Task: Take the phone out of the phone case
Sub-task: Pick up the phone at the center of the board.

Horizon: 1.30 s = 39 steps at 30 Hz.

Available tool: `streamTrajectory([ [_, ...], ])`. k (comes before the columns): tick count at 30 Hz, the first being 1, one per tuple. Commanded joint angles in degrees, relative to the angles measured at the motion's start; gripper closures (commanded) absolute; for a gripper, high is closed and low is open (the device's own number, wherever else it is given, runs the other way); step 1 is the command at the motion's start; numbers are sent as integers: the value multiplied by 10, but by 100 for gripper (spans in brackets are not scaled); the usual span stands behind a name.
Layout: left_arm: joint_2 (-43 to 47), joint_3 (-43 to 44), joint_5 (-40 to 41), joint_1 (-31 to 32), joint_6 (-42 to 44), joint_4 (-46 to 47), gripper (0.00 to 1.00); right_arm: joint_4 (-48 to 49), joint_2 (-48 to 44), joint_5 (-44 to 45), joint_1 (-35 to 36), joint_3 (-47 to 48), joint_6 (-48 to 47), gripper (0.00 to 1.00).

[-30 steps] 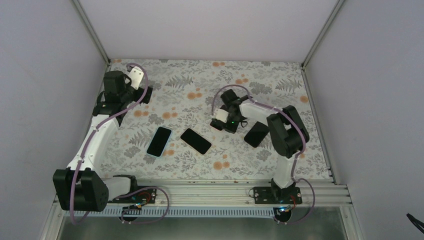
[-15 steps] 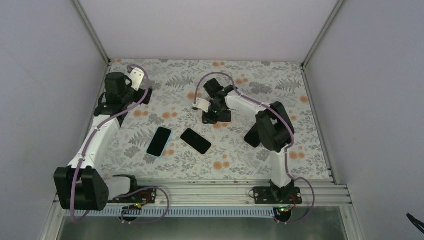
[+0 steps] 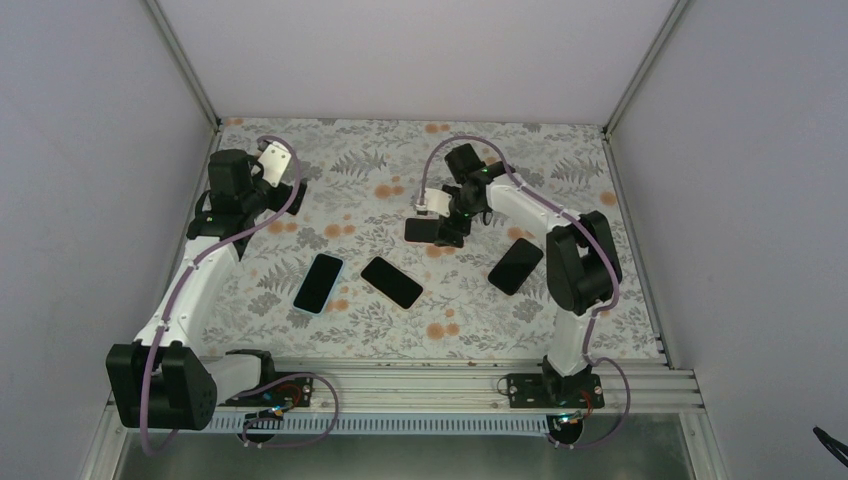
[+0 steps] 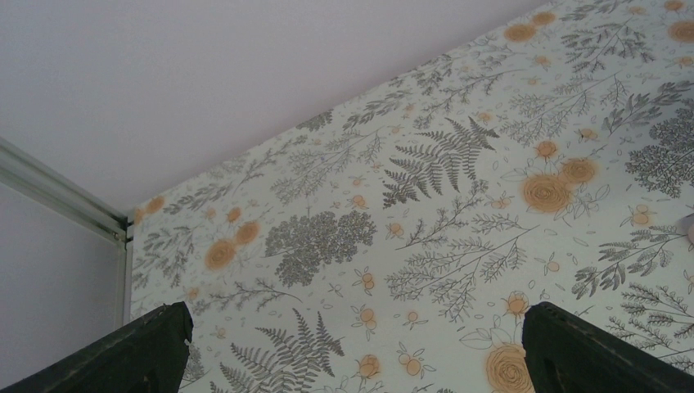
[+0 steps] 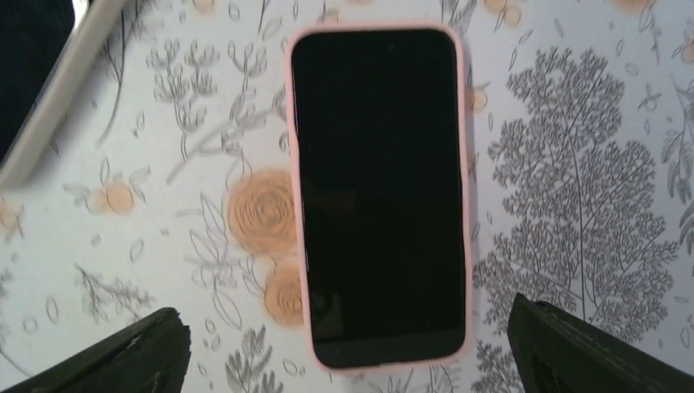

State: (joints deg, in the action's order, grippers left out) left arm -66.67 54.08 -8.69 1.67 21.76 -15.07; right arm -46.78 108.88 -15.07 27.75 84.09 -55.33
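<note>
A phone in a pink case (image 5: pixel 379 196) lies flat, screen up, on the flowered table; in the top view this phone (image 3: pixel 420 230) sits mid-table. My right gripper (image 5: pixel 352 360) hovers over its near end, open, with both fingers wide of the case and touching nothing. In the top view the right gripper (image 3: pixel 447 222) partly covers the phone. My left gripper (image 4: pixel 352 360) is open over bare table at the back left, holding nothing; the top view shows the left gripper (image 3: pixel 288 190) near the back left corner.
Three more phones lie on the table: one in a light-blue case (image 3: pixel 319 283), a black one (image 3: pixel 392 282) beside it, and a dark one (image 3: pixel 516 266) by the right arm. A pale-rimmed dark edge (image 5: pixel 49 106) shows at the upper left of the right wrist view.
The right gripper went from shut to open and let go of the pink-cased phone, which now lies on the table. The right arm swung toward the back. The left arm barely moved.
</note>
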Motion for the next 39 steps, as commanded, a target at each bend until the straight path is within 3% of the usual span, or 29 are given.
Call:
streamTrajectory([
  [1, 13, -8, -9, -3, 7, 13, 0, -47, 27, 12, -14, 31, -87, 0],
  [12, 34, -21, -42, -6, 20, 12, 0, -140, 147, -25, -33, 169, -88, 0],
  [19, 30, -21, -50, -9, 20, 10, 0, -153, 187, -17, -41, 201, -85, 0],
  [26, 31, -20, -70, -12, 20, 5, 0, -234, 253, -36, -55, 277, -74, 0],
  [33, 28, -20, -76, -13, 22, 1, 0, -226, 244, -51, -57, 246, -65, 0],
  [39, 19, -18, -77, -14, 23, 0, 0, -132, 187, -34, -53, 143, -47, 0],
])
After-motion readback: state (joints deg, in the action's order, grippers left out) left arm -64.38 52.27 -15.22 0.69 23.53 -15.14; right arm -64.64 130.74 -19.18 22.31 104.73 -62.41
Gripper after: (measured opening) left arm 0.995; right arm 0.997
